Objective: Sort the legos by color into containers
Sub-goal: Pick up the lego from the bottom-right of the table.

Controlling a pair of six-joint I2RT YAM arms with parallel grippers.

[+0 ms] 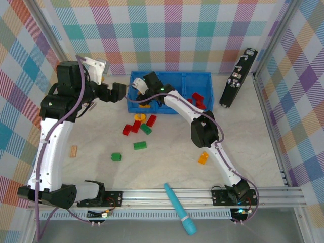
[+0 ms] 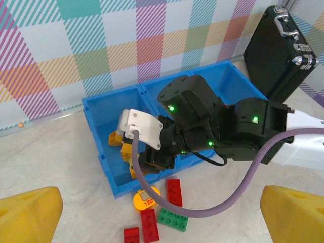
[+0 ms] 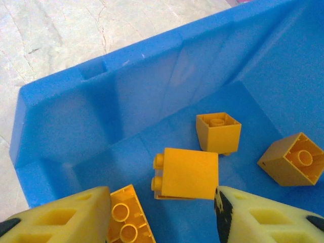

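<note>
The left hand (image 1: pixel 117 92) hangs spread wide and empty, just left of the blue tray (image 1: pixel 177 76). In the tray's left compartment the right hand (image 3: pixel 162 197) has its jaws parted and grips nothing. Four yellow-orange legos (image 3: pixel 187 174) lie on the floor there. Red and green bricks (image 1: pixel 139 146) lie scattered on the worktop (image 1: pixel 167 172) near the tray. More red bricks (image 1: pixel 197 98) sit in the right compartment.
</note>
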